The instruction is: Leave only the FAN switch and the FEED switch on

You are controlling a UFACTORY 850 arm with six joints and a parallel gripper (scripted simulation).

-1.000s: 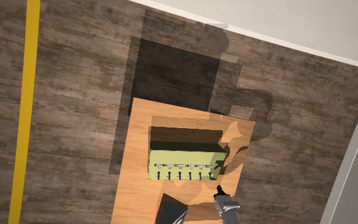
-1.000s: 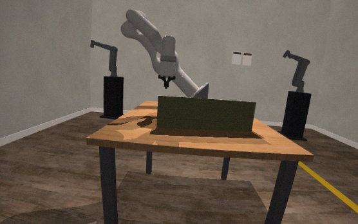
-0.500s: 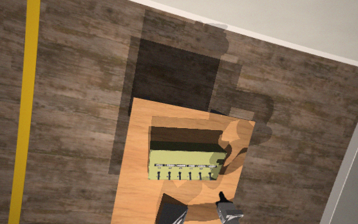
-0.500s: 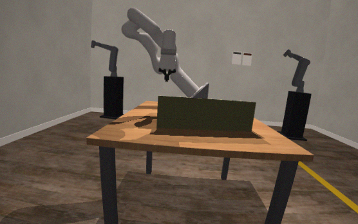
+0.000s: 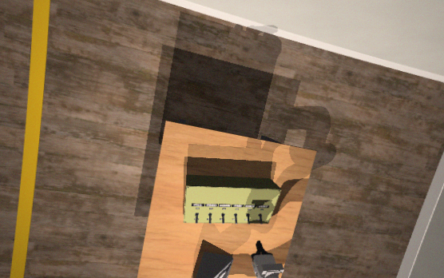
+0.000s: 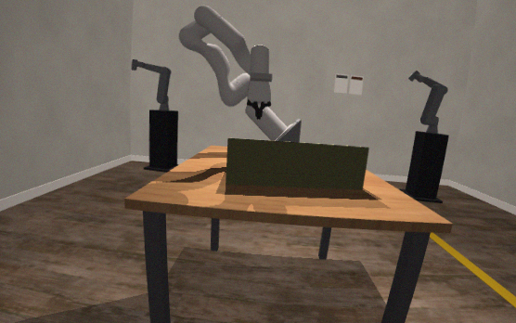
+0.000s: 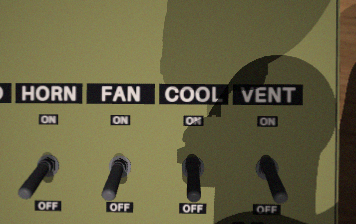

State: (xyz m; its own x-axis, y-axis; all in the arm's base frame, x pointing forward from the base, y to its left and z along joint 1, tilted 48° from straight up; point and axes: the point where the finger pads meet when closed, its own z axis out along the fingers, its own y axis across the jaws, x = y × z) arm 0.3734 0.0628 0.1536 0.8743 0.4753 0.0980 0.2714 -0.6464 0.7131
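The olive-green console [image 5: 229, 200] sits on the wooden table [image 5: 223, 224], with a row of several toggle switches along its front face. In the exterior view only its dark back [image 6: 297, 163] shows. The wrist view shows the HORN lever [image 7: 37, 177], FAN lever [image 7: 115, 177], COOL lever [image 7: 192, 177] and VENT lever [image 7: 272, 179], all tilted down toward their OFF labels. The FEED switch is out of the wrist view. My gripper [image 5: 259, 245] is shut on nothing and hangs in front of the console's right end, apart from it. It also shows above the console in the exterior view [image 6: 258, 111].
Two small arms on black pedestals stand on the floor beyond the table, one at the left [image 6: 163, 139] and one at the right [image 6: 427, 164]. A yellow line [image 5: 33, 136] runs along the floor. The table's right edge lies close to the console's VENT end.
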